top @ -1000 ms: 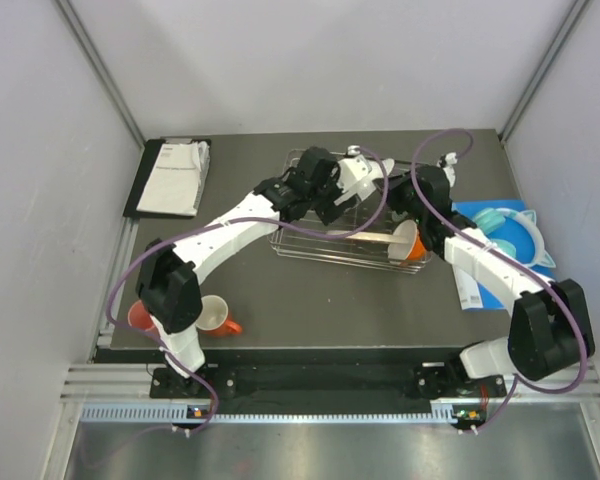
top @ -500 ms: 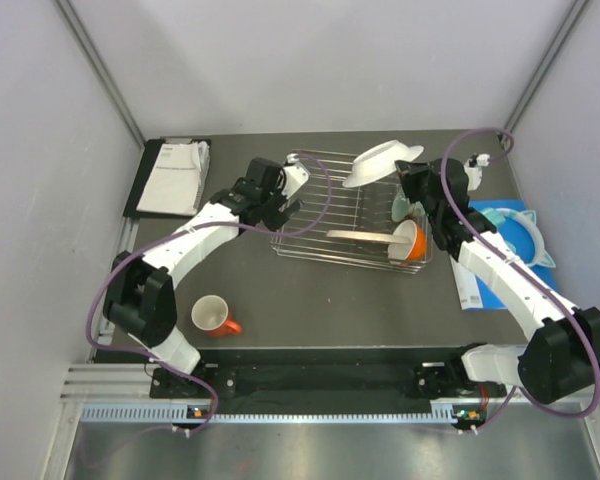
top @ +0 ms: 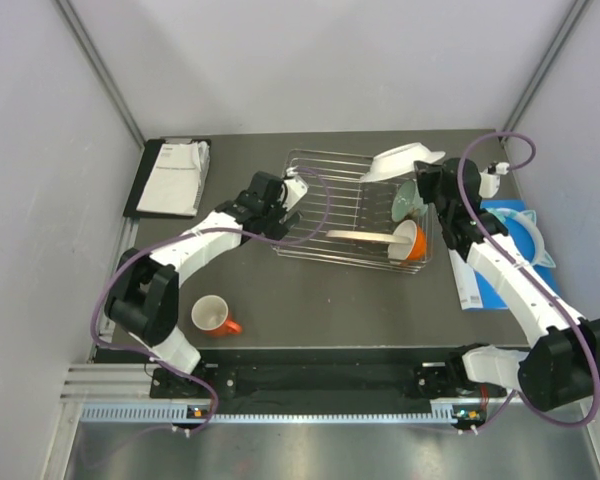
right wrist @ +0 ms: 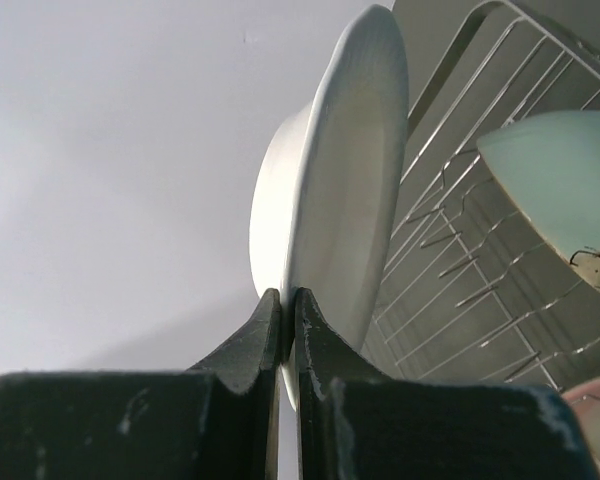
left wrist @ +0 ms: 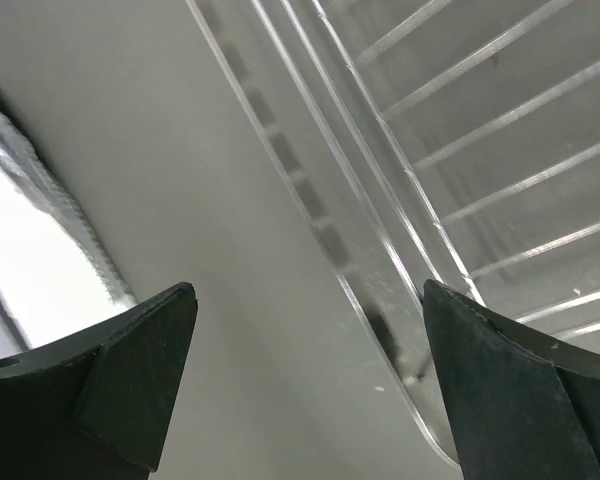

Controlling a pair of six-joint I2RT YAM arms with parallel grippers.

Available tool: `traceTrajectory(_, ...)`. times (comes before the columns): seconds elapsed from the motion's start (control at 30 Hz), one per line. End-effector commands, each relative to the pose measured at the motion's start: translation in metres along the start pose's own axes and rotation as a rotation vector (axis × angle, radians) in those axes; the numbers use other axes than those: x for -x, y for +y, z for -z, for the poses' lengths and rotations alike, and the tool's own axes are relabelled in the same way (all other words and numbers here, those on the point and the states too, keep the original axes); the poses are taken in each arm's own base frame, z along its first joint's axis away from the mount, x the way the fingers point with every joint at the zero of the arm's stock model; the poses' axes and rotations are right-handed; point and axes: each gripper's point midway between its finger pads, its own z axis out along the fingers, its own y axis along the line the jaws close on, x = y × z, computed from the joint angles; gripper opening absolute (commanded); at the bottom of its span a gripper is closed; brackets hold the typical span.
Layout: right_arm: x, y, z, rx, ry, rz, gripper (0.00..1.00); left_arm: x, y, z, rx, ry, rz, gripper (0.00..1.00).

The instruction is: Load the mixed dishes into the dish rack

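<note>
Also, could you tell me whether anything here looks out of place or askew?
The orange mug lies tipped on its side in the near right corner of the dish rack. A second orange mug stands outside it on the table, not yet loaded.

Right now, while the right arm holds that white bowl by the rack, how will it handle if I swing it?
The white bowl looks rigid and glazed, so probably slippery. The right jaws pinch only its thin rim, so it may pivot or slip. It is likely brittle if it knocks the wire rack.
</note>
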Motion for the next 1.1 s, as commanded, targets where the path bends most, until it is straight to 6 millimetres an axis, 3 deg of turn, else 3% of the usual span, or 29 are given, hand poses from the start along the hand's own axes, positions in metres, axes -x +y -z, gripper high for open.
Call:
traceTrajectory(0.0, 0.037, 0.084, 0.024, 0.261, -0.089, -0.167, 0.00, -0.005, -0.001, 0.011, 0.008, -0.028, 0.042, 0.99)
traceTrajectory(0.3, 0.030, 0.080, 0.007, 0.243, -0.076, -0.211, 0.00, -0.025, -0.033, 0.034, -0.098, -0.002, 0.065, 0.99)
traceTrajectory(0.5, 0.022, 0.076, 0.012, 0.245, -0.039, -0.204, 0.00, -0.017, -0.059, 0.065, -0.235, -0.028, 0.118, 0.99)
traceTrajectory(0.67, 0.022, 0.073, 0.019, 0.244, -0.027, -0.207, 0.00, -0.021, -0.093, 0.090, -0.408, -0.028, 0.115, 0.99)
traceTrajectory(1.07, 0.012, 0.071, 0.001, 0.225, -0.036, -0.218, 0.00, -0.046, -0.139, 0.115, -0.618, -0.035, 0.089, 0.99)
